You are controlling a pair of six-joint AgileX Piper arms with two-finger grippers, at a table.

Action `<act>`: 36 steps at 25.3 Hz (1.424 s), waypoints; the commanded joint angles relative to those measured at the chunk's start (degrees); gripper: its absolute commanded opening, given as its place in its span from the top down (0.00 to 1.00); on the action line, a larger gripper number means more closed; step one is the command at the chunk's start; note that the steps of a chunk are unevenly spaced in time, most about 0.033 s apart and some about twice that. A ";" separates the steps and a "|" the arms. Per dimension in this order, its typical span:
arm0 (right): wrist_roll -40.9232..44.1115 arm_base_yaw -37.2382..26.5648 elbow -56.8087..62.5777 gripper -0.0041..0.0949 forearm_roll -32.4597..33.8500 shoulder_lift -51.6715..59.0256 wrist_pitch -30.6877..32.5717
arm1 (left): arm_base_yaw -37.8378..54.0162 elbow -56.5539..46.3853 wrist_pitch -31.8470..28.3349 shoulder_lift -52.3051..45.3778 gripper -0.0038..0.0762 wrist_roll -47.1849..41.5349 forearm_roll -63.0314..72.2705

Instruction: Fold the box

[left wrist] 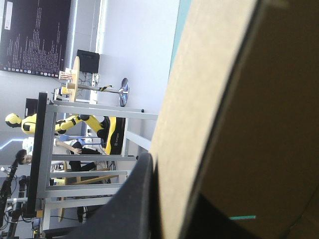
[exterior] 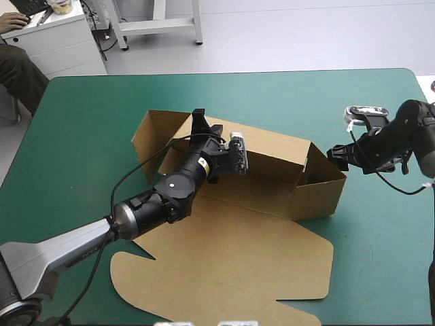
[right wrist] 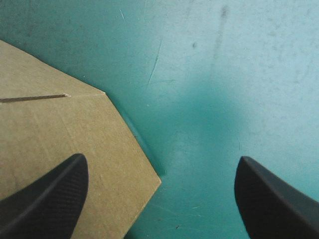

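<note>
High view: the box (exterior: 258, 227) sits mid-worktop (exterior: 88, 122), far walls raised, lid flat toward the near edge. Your left claw (exterior: 199, 122) is at the far wall.

Left wrist view: it pinches that wall, likely to hold it upright.

Right wrist view: your right claw (right wrist: 160, 167) stands wide over the box's end corner, probably ready to tuck.

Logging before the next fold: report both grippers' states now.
Left gripper: shut on the box, at its far wall.
Right gripper: open, holding nothing, beside the box's corner.

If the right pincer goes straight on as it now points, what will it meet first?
Probably the teal-green cover, ahead between the right pincer's open fingers. One finger overlaps the box's corner and may touch board first; depth unclear.
</note>
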State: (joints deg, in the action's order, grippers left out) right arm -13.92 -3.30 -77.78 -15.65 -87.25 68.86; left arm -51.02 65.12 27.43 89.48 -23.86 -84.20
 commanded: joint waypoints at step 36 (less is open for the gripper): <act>-8.71 0.29 21.84 0.21 -25.14 42.43 2.95 | 0.13 1.81 2.03 -2.21 0.96 -2.66 -2.94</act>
State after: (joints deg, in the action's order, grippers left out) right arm -22.80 -2.99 -54.63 -38.13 -46.99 71.21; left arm -50.62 65.13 29.29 89.80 -24.32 -86.77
